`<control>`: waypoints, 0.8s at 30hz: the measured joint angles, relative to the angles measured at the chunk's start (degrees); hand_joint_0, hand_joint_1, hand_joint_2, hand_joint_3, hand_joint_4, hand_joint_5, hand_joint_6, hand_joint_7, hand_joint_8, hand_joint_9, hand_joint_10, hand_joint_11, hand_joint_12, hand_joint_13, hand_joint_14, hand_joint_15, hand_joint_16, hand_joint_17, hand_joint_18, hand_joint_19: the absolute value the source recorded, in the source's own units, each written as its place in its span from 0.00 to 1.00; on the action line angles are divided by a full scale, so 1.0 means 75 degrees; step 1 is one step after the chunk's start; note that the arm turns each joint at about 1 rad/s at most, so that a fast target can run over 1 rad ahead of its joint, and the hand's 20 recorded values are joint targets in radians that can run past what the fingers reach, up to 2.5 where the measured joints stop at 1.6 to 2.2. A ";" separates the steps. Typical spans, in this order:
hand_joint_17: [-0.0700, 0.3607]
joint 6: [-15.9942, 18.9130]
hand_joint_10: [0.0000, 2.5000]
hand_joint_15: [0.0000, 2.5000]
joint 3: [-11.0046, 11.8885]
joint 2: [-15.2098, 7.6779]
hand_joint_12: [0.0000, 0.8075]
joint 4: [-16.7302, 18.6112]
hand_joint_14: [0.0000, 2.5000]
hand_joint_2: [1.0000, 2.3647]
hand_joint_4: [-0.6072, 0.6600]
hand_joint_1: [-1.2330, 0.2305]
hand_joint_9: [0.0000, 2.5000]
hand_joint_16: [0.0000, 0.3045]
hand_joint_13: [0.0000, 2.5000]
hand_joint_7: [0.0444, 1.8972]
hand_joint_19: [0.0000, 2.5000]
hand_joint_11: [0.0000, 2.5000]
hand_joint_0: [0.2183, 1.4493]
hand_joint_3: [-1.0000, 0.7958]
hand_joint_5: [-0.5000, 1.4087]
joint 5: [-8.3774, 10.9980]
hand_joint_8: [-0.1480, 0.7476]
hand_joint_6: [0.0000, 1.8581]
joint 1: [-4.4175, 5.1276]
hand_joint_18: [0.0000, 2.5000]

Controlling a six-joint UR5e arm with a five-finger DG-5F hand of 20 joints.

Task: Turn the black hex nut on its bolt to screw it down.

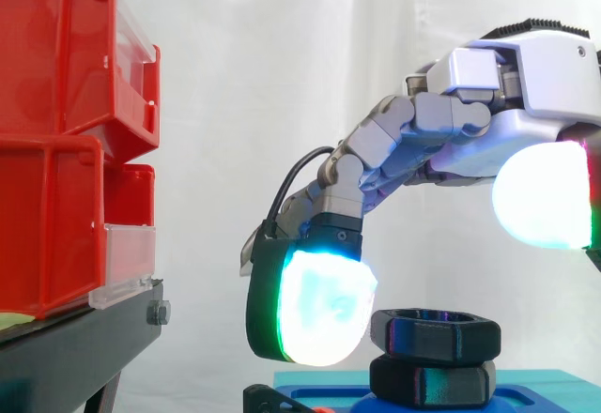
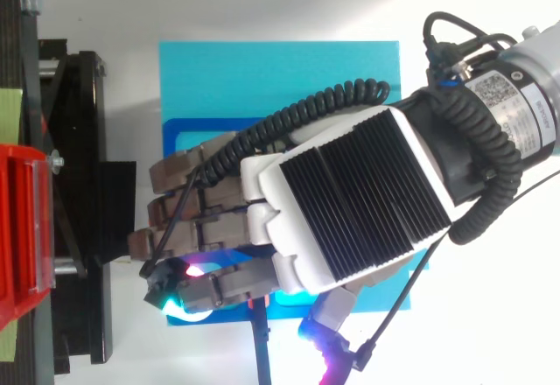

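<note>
The black hex nut [image 1: 435,331] sits on top of a second black hex piece [image 1: 432,381], which rests on a blue base plate [image 1: 526,387]. My hand [image 1: 423,136] reaches in from the right, above the nut. Its fingers stretch down to the left, and one glowing fingertip [image 1: 319,305] hangs just left of the nut, close to its side. The glowing thumb pad [image 1: 545,195] stays high on the right, well clear of the nut. The hand is open and holds nothing. From above, the hand [image 2: 350,201] covers the nut over the blue base plate [image 2: 262,70].
Stacked red bins [image 1: 66,66] stand on a black stand [image 1: 75,347] at the left, a short gap from the fingertip. In the top view the red bin [image 2: 22,227] and the stand [image 2: 83,184] lie along the left edge.
</note>
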 measured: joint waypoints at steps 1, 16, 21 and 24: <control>0.42 -0.0001 0.00 0.11 0.0000 -0.0002 0.46 -0.0018 0.00 0.00 0.73 0.63 0.20 0.16 0.27 0.28 0.13 0.14 0.24 0.28 0.15 -0.0001 0.51 0.45 -0.0001 0.22; 0.41 -0.0244 0.00 0.11 -0.0002 0.0002 0.45 -0.0063 0.00 0.00 0.73 0.63 0.20 0.16 0.27 0.28 0.13 0.13 0.24 0.28 0.15 -0.0095 0.51 0.45 -0.0111 0.22; 0.42 -0.0278 0.00 0.11 -0.0011 -0.0001 0.45 -0.0129 0.00 0.00 0.73 0.63 0.20 0.16 0.27 0.28 0.14 0.13 0.24 0.28 0.15 -0.0112 0.51 0.45 -0.0155 0.22; 0.42 -0.0282 0.00 0.11 -0.0011 -0.0001 0.45 -0.0172 0.00 0.00 0.73 0.63 0.20 0.16 0.27 0.29 0.13 0.14 0.24 0.28 0.15 -0.0115 0.51 0.45 -0.0177 0.22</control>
